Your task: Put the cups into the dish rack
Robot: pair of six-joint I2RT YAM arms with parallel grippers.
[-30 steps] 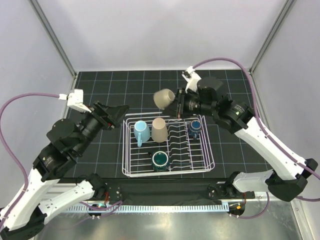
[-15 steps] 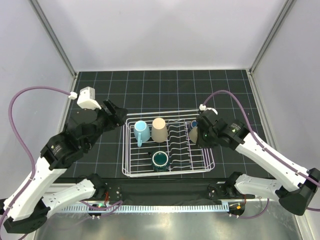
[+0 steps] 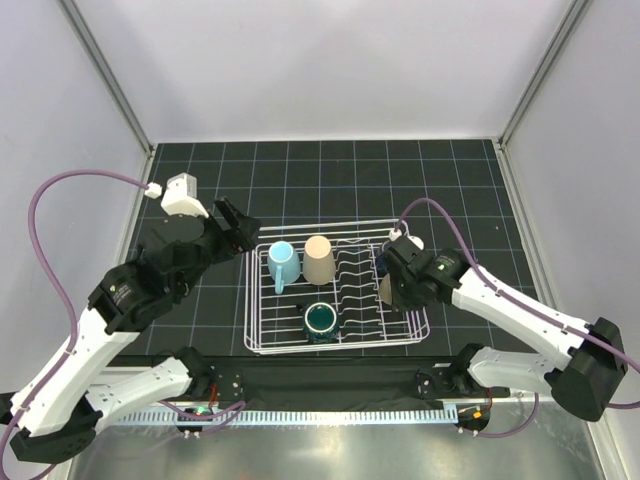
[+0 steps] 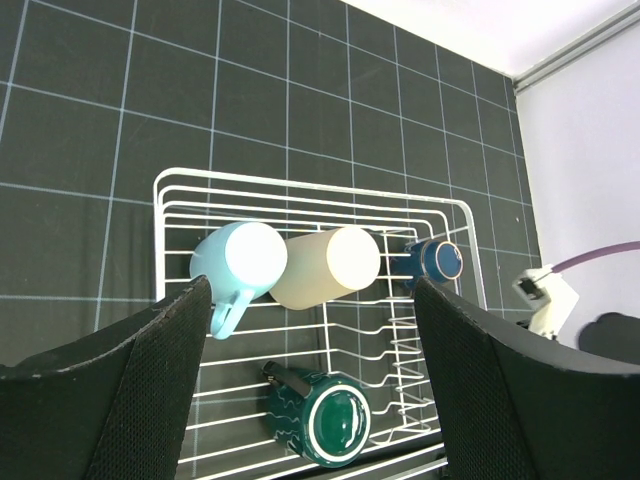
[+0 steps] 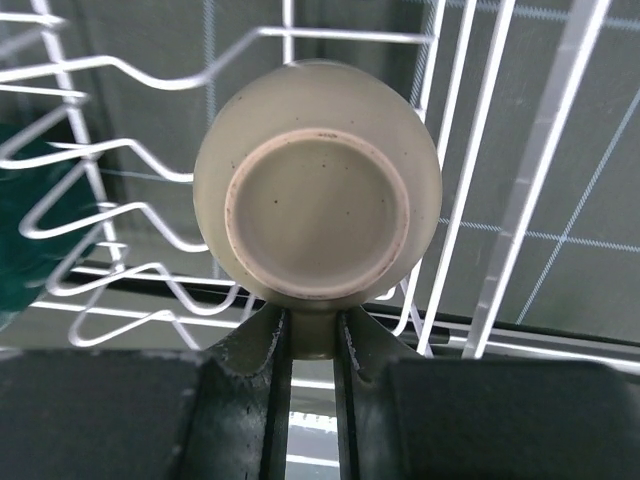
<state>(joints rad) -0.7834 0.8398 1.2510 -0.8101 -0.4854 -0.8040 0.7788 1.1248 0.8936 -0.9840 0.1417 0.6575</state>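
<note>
The right pincer (image 5: 312, 345) is clamping the tan mug (image 5: 318, 185) by its handle inside the rack (image 4: 300, 185), toward the near edge of the table (image 3: 200, 175). The left pincer (image 4: 312, 290) is hanging wide open, gripping nothing.

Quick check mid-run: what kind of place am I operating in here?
Probably a lab test cell, not a kitchen: plain white panel walls on metal corner posts, a black gridded mat, and a lone white wire dish rack.

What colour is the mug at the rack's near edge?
Dark teal-green mug; left wrist view shows it best.
</note>
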